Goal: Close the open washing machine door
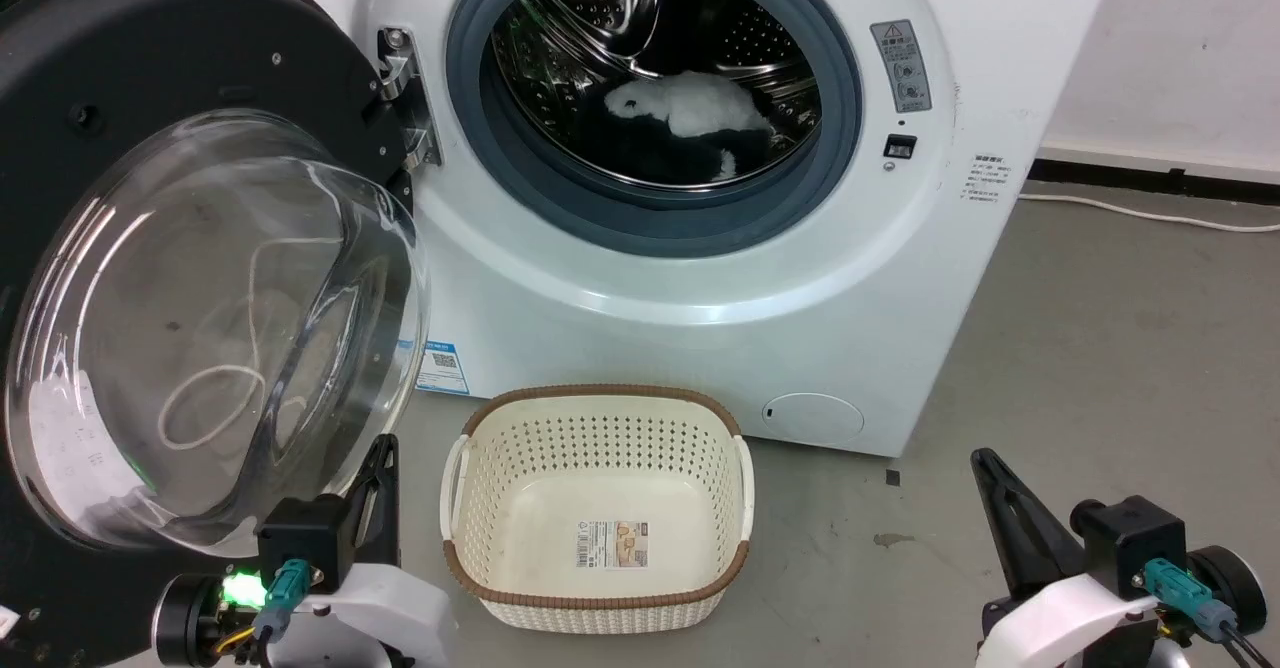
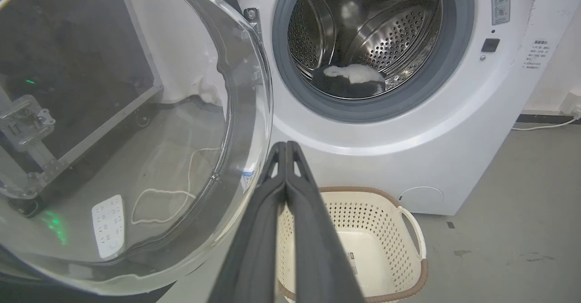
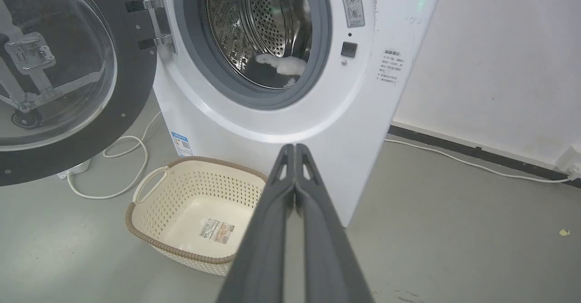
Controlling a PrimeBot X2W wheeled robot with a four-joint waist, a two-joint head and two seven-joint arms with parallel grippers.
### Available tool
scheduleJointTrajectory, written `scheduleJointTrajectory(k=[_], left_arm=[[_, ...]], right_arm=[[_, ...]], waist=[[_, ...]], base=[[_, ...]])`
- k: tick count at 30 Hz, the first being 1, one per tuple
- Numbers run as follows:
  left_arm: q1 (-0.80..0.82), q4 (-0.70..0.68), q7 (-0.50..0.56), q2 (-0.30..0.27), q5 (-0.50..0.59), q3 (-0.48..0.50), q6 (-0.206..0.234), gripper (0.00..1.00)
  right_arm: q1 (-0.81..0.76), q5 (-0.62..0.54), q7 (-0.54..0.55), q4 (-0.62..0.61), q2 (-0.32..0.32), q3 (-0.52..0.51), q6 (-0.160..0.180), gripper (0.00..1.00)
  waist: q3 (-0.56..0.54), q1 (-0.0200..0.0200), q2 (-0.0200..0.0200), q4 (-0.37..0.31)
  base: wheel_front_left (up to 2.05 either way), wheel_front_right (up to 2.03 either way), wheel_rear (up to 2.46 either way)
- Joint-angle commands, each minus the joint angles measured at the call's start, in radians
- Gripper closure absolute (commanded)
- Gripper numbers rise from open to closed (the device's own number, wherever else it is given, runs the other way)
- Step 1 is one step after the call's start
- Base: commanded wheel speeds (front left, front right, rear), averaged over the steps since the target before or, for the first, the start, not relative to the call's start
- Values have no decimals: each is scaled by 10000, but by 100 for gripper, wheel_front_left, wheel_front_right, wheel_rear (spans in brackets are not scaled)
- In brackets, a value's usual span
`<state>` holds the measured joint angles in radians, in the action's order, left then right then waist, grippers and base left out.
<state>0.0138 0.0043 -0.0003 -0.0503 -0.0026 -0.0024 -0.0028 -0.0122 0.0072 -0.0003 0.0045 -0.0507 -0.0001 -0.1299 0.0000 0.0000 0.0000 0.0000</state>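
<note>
- washing machine door stands wide open at frame left, swung clear of the washing machine; the whole closing is left
- left gripper and right gripper are pinched together, empty
- left one is beside the glass, possibly touching

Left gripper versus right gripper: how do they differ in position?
The left gripper sits close by the glass of the door; the right gripper is far from it, over bare floor. The left gripper is right beside the basket; the right gripper stands well clear of it. Both are shut and empty.
</note>
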Motion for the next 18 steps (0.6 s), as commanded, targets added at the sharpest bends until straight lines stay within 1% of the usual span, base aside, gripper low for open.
scheduleJointTrajectory(k=[1,11,12,18], left_arm=[[-138,-43,3,1,26,24,28,100],[-138,-43,3,1,26,24,28,100],[3,6,-1,0,-3,-10,-2,0],[-21,29,-61,0,-87,-59,3,0]], right_arm=[[122,-72,3,-45,5,1,-8,100],[122,-72,3,-45,5,1,-8,100],[-3,-4,-1,6,0,4,0,0],[-36,94,-61,32,0,23,0,0]], waist=[[0,0,0,0],[0,0,0,0],[0,0,0,0],[1,0,0,4]], base=[[0,0,0],[0,0,0],[0,0,0],[0,0,0]])
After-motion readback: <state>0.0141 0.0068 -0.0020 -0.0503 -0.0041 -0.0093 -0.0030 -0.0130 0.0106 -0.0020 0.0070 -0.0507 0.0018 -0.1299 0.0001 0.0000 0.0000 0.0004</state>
